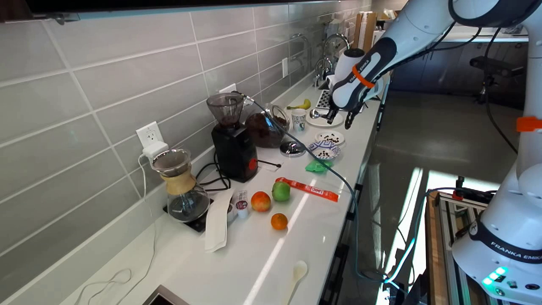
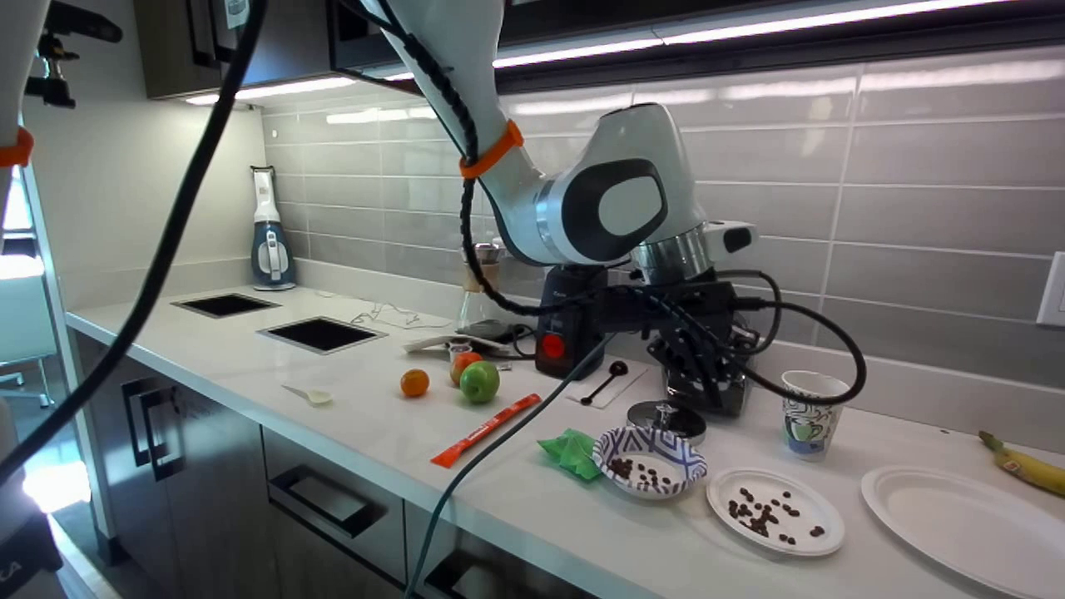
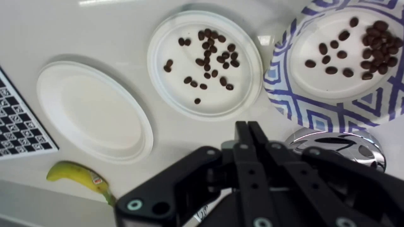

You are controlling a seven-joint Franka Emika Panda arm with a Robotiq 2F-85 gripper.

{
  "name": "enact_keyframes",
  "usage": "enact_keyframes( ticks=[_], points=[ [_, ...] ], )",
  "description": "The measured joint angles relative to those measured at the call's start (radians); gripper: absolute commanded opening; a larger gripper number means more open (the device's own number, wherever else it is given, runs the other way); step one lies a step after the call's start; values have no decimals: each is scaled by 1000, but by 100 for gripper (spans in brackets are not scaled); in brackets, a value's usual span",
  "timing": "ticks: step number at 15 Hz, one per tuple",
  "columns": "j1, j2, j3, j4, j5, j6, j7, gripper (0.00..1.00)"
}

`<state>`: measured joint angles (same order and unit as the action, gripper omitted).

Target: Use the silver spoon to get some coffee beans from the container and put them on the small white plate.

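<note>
My gripper [image 3: 247, 123] has its fingertips nearly together above the counter, close to the lower edge of the small white plate [image 3: 249, 94] in the wrist view. The silver spoon [image 1: 314, 113] juts from it towards the wall, bowl outward; in the wrist view the fingers mostly or wholly hide it. I cannot tell whether beans lie in the spoon. Dark coffee beans [image 2: 761, 520] are scattered on the small white plate. The container [image 1: 264, 129], a glass jar with dark beans inside, lies tilted by the wall, and the arm largely blocks it in an exterior view.
Beside the small plate sits a blue-patterned bowl [image 2: 651, 462] with beans. A larger white plate [image 2: 965, 524], a paper cup [image 2: 811, 414] and a banana [image 3: 77, 176] stand nearby. The jar's shiny lid [image 1: 292, 148] and black grinder [image 1: 235, 150] flank the jar. A cable [image 1: 334, 171] crosses the foreground.
</note>
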<state>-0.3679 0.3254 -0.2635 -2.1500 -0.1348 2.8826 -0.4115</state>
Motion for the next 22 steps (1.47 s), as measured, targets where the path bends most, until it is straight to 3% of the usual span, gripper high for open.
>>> enact_keyframes(
  ticks=[4,8,11,17,22],
  points=[
    [169,2,-176,-19,-308,119,138,1],
    [323,22,-332,31,-521,136,200,1],
    [389,46,-375,65,-585,136,220,4],
    [409,69,-393,82,-605,136,227,1],
    [514,136,-516,126,-807,137,242,1]
  ],
)
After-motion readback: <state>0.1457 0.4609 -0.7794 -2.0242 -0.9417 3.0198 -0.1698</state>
